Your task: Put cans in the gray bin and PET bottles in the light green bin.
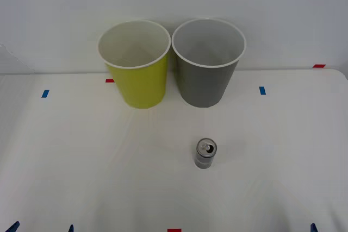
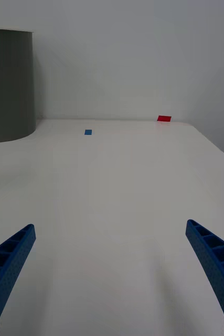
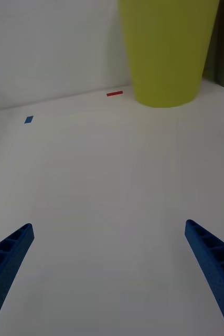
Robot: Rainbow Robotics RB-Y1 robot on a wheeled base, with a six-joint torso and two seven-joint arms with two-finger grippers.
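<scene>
One can (image 1: pixel 205 153) is seen upright on the table (image 1: pixel 81 177), apart from and ahead of both sets of fingers, nearer the right gripper (image 2: pixel 112 278). Beyond it one gray bin (image 1: pixel 208 63) and one light green bin (image 1: pixel 136 64) stand side by side. The right gripper and the left gripper (image 3: pixel 109 278) are spread wide, empty. The reach is judged not yet begun; a grasp of the can is called for next.
</scene>
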